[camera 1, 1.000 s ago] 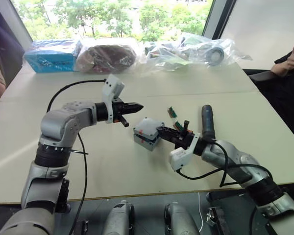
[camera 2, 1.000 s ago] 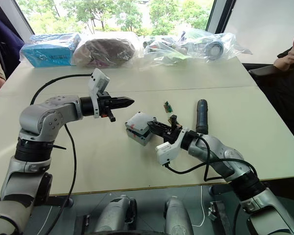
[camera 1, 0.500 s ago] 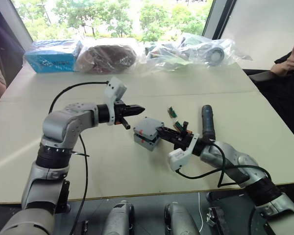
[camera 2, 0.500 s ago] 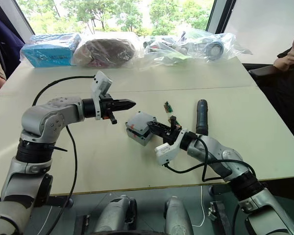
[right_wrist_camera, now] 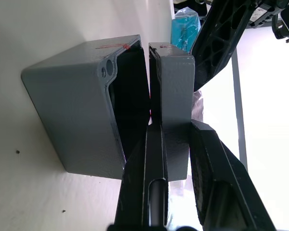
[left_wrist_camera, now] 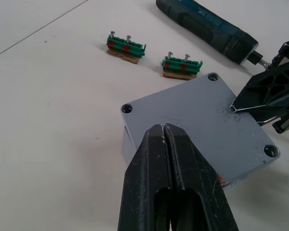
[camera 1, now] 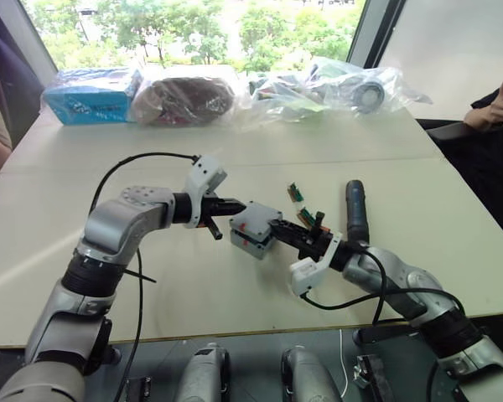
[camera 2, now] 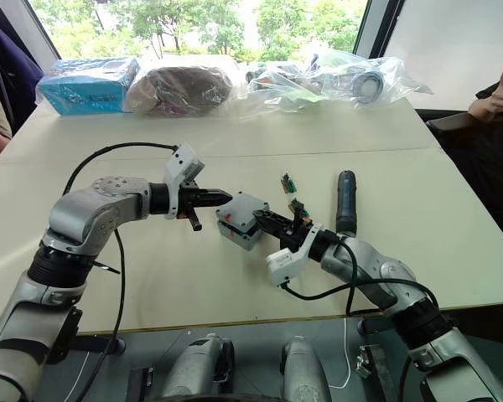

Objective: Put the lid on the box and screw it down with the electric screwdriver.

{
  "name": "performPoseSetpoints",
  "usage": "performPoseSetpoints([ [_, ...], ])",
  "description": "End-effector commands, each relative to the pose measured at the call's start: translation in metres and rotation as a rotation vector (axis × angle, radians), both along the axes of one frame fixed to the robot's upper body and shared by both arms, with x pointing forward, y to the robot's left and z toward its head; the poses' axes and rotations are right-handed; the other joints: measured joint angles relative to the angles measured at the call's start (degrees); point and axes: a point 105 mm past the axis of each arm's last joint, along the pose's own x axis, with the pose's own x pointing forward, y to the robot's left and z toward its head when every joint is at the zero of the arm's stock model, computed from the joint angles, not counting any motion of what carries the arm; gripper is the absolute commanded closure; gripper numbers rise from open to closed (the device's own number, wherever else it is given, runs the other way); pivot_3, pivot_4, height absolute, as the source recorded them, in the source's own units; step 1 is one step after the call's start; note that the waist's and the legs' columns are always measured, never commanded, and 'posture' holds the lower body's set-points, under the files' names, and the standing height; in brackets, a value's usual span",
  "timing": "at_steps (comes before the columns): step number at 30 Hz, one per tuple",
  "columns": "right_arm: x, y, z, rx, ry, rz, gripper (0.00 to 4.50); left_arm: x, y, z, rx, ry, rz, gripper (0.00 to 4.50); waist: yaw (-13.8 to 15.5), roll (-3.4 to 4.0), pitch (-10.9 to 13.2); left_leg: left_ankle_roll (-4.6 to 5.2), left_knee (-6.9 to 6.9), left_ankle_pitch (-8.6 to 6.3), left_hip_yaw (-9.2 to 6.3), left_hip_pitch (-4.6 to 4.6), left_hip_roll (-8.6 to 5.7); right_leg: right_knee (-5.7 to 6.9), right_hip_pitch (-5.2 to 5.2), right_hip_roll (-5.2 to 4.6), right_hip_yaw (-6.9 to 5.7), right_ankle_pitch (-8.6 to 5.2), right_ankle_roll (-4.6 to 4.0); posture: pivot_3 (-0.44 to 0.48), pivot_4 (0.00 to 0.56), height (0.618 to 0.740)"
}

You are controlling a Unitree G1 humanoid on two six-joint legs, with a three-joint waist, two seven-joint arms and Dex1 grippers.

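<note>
Grey lid (left_wrist_camera: pixel 209 120) | left tool (left_wrist_camera: pixel 164 131) now touching | right tool (right_wrist_camera: pixel 169 132) still gripping

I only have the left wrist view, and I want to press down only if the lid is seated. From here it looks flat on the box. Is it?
Observer: No. The right wrist view shows a dark gap between the lid and the box along one side.
Operator: What is at that gap?
Observer: The right pincer is clamped on the lid's edge there, with one finger inside the gap.
</note>
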Motion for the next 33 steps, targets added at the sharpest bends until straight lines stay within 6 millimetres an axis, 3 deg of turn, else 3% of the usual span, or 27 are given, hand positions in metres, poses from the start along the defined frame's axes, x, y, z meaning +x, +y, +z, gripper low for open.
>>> performPoseSetpoints([
  [1, -0.001, -0.001, 0.002, 0.013, -0.044, -0.006, 4.39, -0.002, -0.006, 0.011, -0.012, -0.062, -0.025, 4.48, 0.0, 0.00, 0.0, 0.00, 0.00, 0.00, 0.00, 0.00, 0.00, 0.00, 0.00, 0.00, 0.00, 0.00, 0.00, 0.000, 0.150, 0.740],
  [10, -0.002, 0.001, 0.025, 0.089, -0.160, 0.018, 4.39, 0.001, -0.004, 0.022, -0.064, -0.061, -0.014, 4.48, -0.2, 0.00, 0.0, 0.00, 0.00, 0.00, 0.01, 0.00, 0.00, 0.01, -0.03, 0.01, 0.00, 0.06, 0.11, 0.000, 0.150, 0.740],
  [23, -0.001, -0.001, 0.016, 0.082, -0.127, 0.012, 4.39, -0.001, -0.006, 0.018, -0.033, -0.061, -0.046, 4.48, -0.2, 0.00, 0.0, 0.00, 0.00, 0.00, 0.01, -0.01, -0.01, 0.01, -0.02, 0.01, 0.00, 0.06, 0.12, 0.000, 0.150, 0.740],
  [33, -0.004, -0.002, 0.008, 0.081, -0.097, 0.010, 4.39, -0.005, -0.007, 0.003, 0.022, -0.058, -0.070, 4.48, -0.2, 0.00, 0.0, 0.00, 0.01, 0.00, 0.01, -0.01, 0.00, 0.01, -0.02, 0.00, 0.00, 0.06, 0.11, 0.000, 0.150, 0.740],
])
